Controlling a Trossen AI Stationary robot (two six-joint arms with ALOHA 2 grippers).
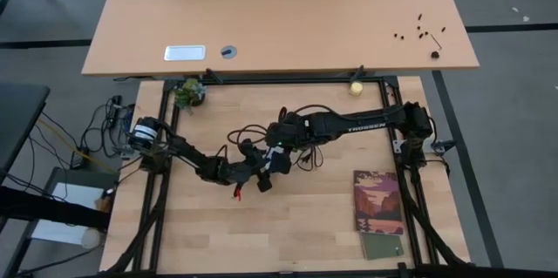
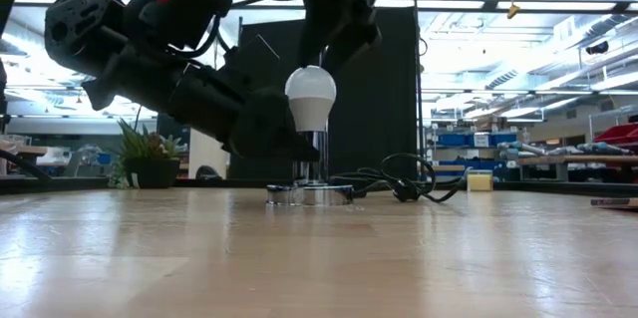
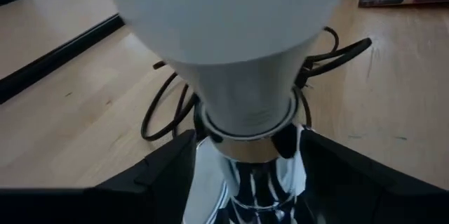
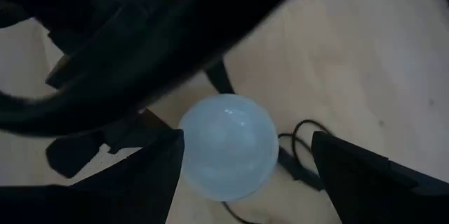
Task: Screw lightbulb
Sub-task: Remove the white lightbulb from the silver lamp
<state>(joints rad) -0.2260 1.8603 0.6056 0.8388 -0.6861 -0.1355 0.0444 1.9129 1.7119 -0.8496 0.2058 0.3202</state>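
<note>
Lightbulb (image 2: 310, 97) stands upright in the chrome socket (image 2: 311, 190) mid-table, apparently seated though thread depth is hidden; left gripper (image 3: 242, 182) brackets the socket stem, fingers spread, grip uncertain; right gripper (image 4: 242, 164) hangs above the globe, fingers apart, holding nothing; behind, black cord (image 2: 399, 180); final tightening likely remains.

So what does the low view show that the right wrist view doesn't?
Only the low view shows the lightbulb from the side, upright on the chrome socket with its cord, plus a potted plant and the room behind. Only the right wrist view looks straight down on the bulb's dome between the right claw, whose fingers stand apart on either side of it. Both show the bulb, the wooden table and dark arm parts close by.
</note>
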